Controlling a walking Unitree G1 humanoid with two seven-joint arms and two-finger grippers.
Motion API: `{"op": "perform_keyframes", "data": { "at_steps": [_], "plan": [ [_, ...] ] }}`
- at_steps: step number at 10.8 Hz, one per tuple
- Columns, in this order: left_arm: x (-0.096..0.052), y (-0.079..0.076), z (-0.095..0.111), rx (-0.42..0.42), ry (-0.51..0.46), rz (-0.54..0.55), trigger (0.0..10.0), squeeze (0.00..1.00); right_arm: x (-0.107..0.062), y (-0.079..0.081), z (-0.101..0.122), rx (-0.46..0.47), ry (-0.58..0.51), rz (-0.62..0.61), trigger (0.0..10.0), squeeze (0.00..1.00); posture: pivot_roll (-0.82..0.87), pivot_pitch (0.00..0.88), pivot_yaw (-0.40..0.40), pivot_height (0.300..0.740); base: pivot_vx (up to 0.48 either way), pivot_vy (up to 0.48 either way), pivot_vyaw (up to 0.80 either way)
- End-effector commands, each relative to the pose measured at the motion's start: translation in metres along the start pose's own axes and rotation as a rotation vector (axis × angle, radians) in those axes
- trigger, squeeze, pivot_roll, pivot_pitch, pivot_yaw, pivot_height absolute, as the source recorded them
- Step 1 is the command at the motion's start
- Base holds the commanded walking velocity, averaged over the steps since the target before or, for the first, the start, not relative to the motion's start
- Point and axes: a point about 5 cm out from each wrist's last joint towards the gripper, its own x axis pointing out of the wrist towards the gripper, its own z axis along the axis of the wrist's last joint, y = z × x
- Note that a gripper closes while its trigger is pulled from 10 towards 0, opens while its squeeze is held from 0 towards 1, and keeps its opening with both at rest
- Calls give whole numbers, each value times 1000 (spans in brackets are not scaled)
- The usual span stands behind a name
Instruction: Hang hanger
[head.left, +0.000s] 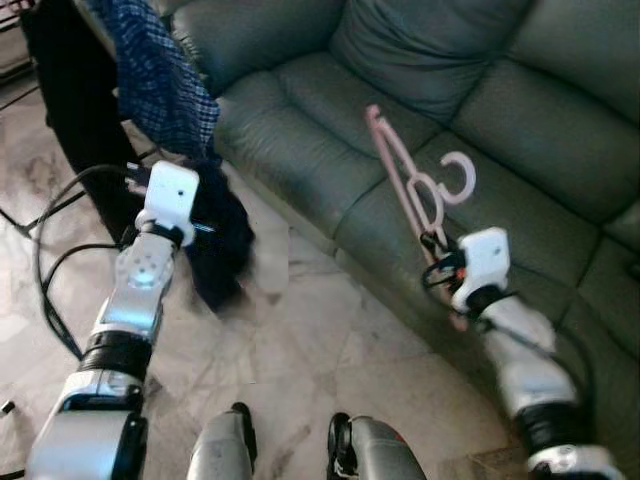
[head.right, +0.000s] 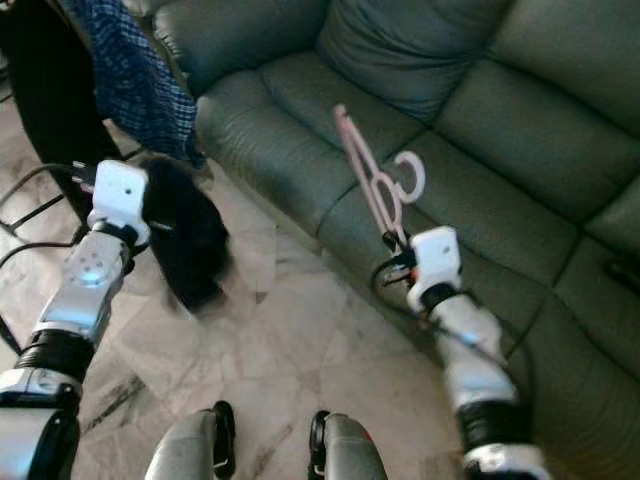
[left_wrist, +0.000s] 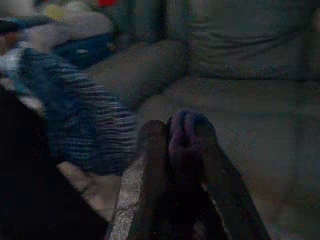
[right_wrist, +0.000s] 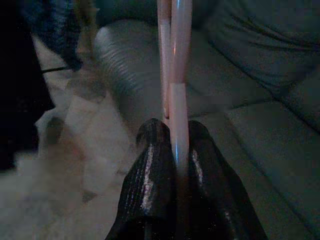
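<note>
Nearest, on the robot's right, the right gripper (head.left: 437, 243) has its fingers (right_wrist: 150, 165) pinched on the lower end of a pink hanger (head.left: 405, 180). The hanger's long axis rises away from the fingers, tilted up and leftward, hook (head.left: 458, 177) at mid-height, above the green sofa (head.left: 520, 110). On the left, the left gripper (left_wrist: 182, 145) pinches a dark garment (head.left: 215, 240). Farther left, a blue checked cloth (head.left: 160, 75) hangs; any rail looks nearer the left arm.
</note>
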Motion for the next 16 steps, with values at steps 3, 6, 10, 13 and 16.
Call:
{"op": "perform_keyframes", "data": {
  "at_steps": [3,6,10,13,16],
  "plan": [
    [1,-6,10,86,-80,-129,10000,0,-18,17,1,17,71,393,10000,0,16,188,-66,740,0,0,0],
    [5,-7,21,201,-131,-229,10000,0,-27,2,5,2,144,498,10000,0,12,189,-67,740,0,0,0],
    [4,-4,23,152,-140,-253,10000,0,-53,-13,2,24,277,626,10000,0,17,192,-69,740,0,0,0],
    [15,9,40,180,-179,-112,10000,0,-66,-9,3,55,341,738,10000,0,17,197,-71,740,0,0,0],
    [25,26,51,14,-138,79,10000,0,-58,1,-7,-15,333,667,10000,0,19,205,-64,740,0,0,0]
  ]
}}
